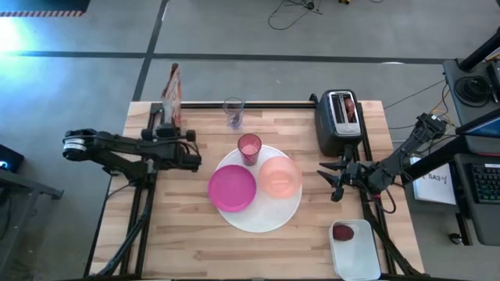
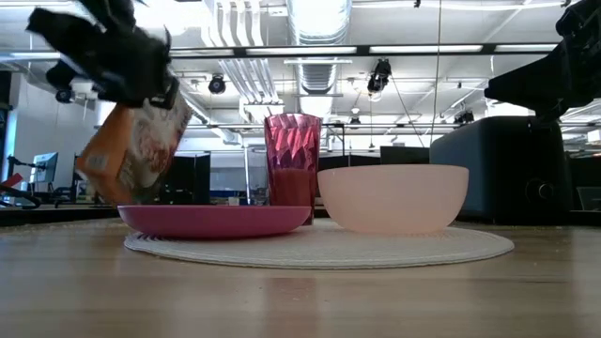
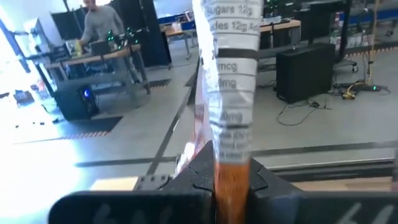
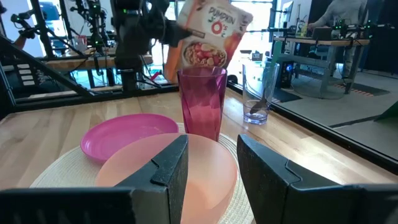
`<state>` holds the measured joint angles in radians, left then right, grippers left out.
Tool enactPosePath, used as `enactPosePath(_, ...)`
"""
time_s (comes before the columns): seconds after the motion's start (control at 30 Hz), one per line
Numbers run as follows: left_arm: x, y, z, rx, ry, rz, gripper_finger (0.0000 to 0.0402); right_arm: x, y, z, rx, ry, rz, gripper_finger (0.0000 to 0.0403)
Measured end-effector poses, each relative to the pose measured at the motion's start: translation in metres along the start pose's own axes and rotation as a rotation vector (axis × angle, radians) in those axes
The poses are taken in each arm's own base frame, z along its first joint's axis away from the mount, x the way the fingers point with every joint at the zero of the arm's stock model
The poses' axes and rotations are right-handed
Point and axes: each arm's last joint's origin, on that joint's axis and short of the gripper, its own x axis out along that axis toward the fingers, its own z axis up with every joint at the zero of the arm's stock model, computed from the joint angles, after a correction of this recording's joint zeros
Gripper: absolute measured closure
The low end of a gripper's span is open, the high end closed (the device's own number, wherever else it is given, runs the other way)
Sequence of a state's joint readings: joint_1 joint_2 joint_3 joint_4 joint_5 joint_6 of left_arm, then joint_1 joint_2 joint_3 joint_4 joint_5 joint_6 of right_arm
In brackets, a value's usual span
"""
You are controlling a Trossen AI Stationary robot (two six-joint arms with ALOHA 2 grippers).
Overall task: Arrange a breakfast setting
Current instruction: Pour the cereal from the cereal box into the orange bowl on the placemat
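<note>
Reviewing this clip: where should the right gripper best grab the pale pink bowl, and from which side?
Probably the pale pink bowl rim nearest the right gripper, fingers straddling the thin wall from above. It sits upright on the white placemat; the pink tumbler and magenta plate crowd its other sides.

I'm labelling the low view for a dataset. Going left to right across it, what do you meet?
Cereal box held up in the left gripper → magenta plate → pink tumbler → pink bowl → toaster.
</note>
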<state>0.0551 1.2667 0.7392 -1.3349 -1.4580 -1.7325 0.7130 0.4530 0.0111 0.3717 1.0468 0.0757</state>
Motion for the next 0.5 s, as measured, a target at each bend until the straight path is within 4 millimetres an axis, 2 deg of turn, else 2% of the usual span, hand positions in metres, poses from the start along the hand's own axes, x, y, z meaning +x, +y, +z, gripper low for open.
enactPosePath(0.23, -0.008, -0.013, 0.041, 0.009, -0.078, -0.037, 0.0401, 0.0, 0.0, 0.0, 0.001, 0.0, 0.0, 0.0275)
enactPosePath(0.5, -0.014, -0.016, 0.06, 0.004, -0.103, -0.058, 0.0402, 0.0, 0.0, 0.0, 0.0, 0.0, 0.0, 0.0275)
